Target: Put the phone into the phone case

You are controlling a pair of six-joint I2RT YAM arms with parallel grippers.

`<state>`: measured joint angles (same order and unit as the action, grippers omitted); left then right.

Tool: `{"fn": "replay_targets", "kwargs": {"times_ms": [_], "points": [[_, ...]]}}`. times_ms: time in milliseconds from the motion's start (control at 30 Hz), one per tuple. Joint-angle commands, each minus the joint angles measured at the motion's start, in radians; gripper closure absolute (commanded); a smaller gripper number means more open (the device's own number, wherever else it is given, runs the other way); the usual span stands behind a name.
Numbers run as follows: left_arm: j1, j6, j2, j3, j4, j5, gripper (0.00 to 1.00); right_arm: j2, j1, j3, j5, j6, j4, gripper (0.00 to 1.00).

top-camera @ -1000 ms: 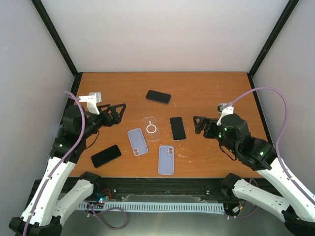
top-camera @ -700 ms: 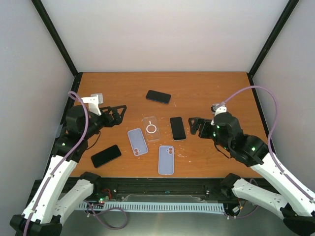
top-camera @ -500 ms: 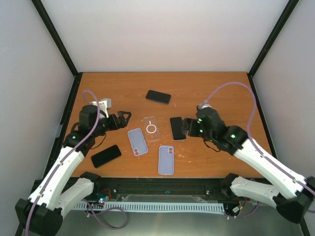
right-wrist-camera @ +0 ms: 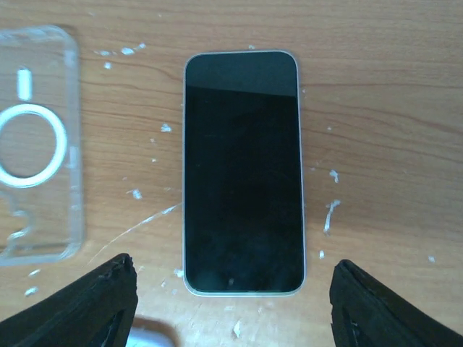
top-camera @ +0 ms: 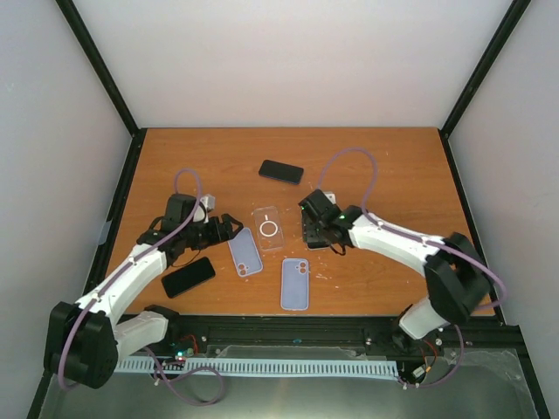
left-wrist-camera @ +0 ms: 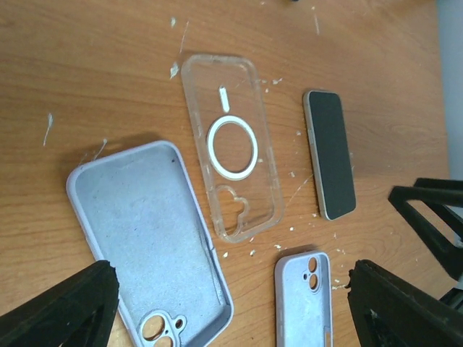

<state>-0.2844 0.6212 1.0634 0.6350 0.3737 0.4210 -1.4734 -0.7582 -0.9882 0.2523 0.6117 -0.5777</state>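
The wooden table (top-camera: 376, 166) carries all parts. Right gripper (top-camera: 314, 225): jaws open, one fingertip to each side of the black phone (right-wrist-camera: 242, 170), which lies flat, screen up, just beside the clear ring-marked case (left-wrist-camera: 231, 170). Left gripper (top-camera: 229, 229): jaws open above the lavender case (left-wrist-camera: 155, 231).

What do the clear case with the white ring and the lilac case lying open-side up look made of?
The transparent phone case with the white ring looks like glossy hard plastic: the wood grain of the table shows through it. The pale lilac phone case seems matte silicone or rubber, judging by its dull, faintly fuzzy inside.
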Motion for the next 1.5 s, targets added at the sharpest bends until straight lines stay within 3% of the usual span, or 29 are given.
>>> {"fn": "replay_targets", "kwargs": {"times_ms": [0, 300, 767, 1133, 1267, 1467], "points": [[-0.007, 0.036, 0.020, -0.027, -0.072, 0.032, 0.13, -0.135, -0.001, -0.061, 0.070, -0.057, 0.066, 0.26], [-0.007, 0.022, 0.057, -0.051, -0.085, 0.008, 0.15, -0.300, 0.048, -0.112, 0.040, -0.126, 0.104, 0.21], [-0.007, 0.046, 0.187, -0.071, -0.153, -0.030, 0.23, -0.386, 0.076, -0.108, -0.010, -0.174, 0.142, 0.18], [-0.007, 0.049, 0.282, -0.090, -0.205, -0.027, 0.28, -0.400, 0.078, -0.106, 0.019, -0.180, 0.120, 0.19], [-0.007, 0.051, 0.317, -0.093, -0.252, -0.007, 0.32, -0.395, 0.080, -0.097, 0.031, -0.176, 0.114, 0.14], [-0.008, 0.052, 0.339, -0.105, -0.310, 0.066, 0.35, -0.378, 0.094, -0.061, -0.037, -0.183, 0.158, 0.16]]}}
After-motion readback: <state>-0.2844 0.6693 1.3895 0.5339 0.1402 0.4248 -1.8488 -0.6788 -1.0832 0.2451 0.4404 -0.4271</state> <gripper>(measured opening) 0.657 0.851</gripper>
